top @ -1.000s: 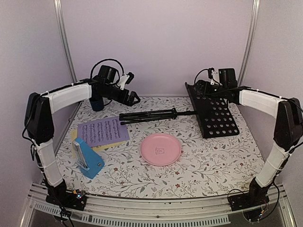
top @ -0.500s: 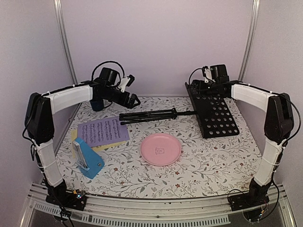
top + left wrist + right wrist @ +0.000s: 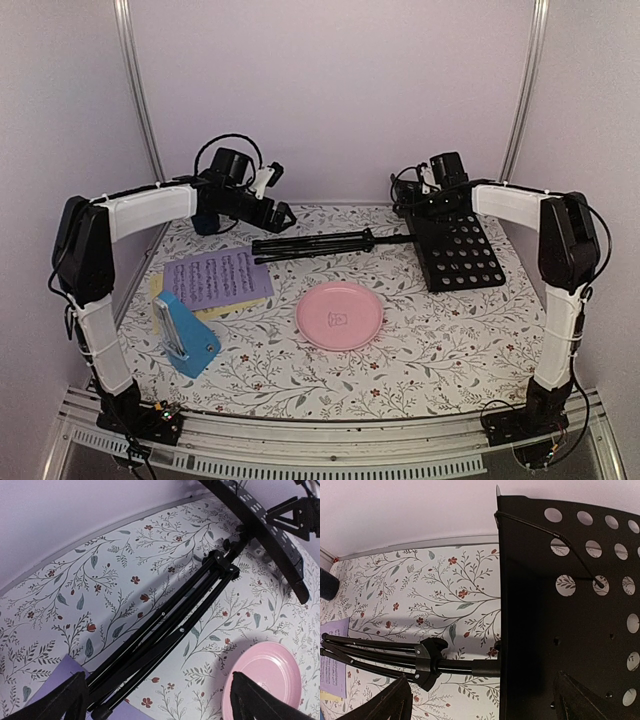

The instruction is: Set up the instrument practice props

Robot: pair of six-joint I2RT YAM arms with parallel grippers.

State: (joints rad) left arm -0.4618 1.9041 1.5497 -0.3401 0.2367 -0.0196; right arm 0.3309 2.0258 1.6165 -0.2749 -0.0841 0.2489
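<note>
1. Jaws on both arms stand wide apart, and neither pair holds anything.
2. The left jaws hang above the far left of the tabletop (image 3: 440, 345), over the foot end of the music stand (image 3: 455, 245). In the left wrist view the fingertips (image 3: 62, 700) frame the folded tripod legs (image 3: 165, 630).
3. The right jaws hang at the far right, over the edge of the stand's perforated desk (image 3: 565, 620) where the shaft meets it.
4. The music stand lies on its side across the far half of the tabletop. Its desk is to the right and its legs are folded together, pointing left.
5. The lilac sheet (image 3: 215, 278) lies flat on the left, on top of the yellow sheet (image 3: 228, 308), of which only the edges show.
6. The blue metronome (image 3: 187, 335) lies just beside the sheets, nearer the arm bases.
7. A pink plate (image 3: 339, 315) sits near the middle, apart from the stand.
8. A dark blue cup (image 3: 205, 220) stands at the far left, partly hidden behind the left arm.
</note>
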